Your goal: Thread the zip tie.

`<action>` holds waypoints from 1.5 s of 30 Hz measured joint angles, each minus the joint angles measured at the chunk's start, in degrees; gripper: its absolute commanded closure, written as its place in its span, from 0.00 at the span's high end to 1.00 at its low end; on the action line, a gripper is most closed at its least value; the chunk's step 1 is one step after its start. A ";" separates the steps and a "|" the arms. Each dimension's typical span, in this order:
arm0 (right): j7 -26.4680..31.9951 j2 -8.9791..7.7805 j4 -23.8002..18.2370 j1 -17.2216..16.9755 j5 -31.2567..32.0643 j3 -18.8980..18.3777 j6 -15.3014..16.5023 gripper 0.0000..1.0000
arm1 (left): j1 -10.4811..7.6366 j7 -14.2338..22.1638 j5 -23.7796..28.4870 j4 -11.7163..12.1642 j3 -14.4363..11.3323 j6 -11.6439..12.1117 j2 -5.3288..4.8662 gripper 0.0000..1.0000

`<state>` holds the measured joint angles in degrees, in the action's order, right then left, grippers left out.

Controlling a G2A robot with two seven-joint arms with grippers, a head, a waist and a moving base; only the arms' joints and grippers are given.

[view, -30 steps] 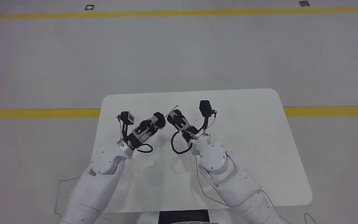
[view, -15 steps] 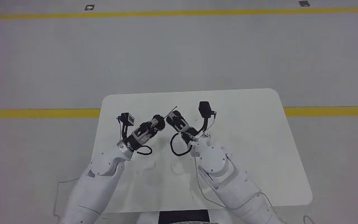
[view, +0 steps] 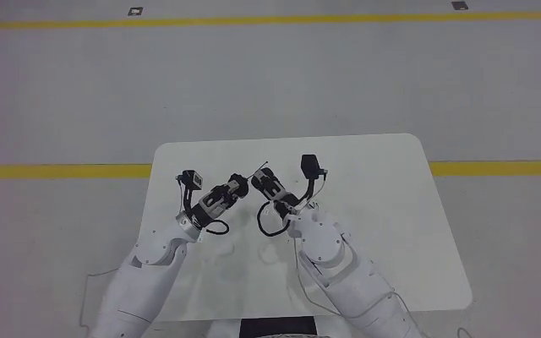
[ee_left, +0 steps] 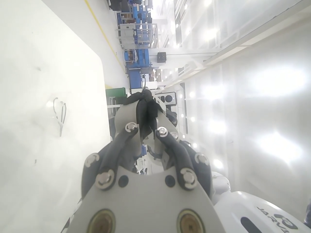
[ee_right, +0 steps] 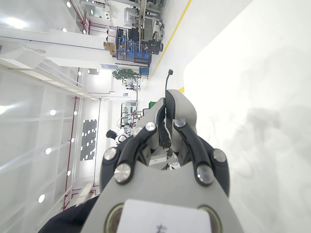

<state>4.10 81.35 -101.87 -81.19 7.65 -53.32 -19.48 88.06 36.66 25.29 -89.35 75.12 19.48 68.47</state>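
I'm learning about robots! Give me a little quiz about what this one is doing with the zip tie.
1. True or false: the right gripper is open.
2. What sticks out past its fingertips? A) a spoon B) a zip tie C) a rope
3. Fill in: the left gripper and the right gripper are close together above the white ____.
Key: 1 false, it is shut on the zip tie. 2 B. 3 table.

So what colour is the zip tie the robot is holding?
Black. The zip tie shows best in the right wrist view, poking from the right gripper.
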 measured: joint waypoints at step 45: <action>42.27 -2.87 12.53 4.47 -31.34 -19.20 7.00 1.00 | 2.51 30.51 18.64 1.46 11.27 -8.90 -3.50 0.00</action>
<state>46.37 78.48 -89.34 -76.72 -23.69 -72.52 -12.48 90.57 67.17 43.93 -87.89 86.39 10.58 64.97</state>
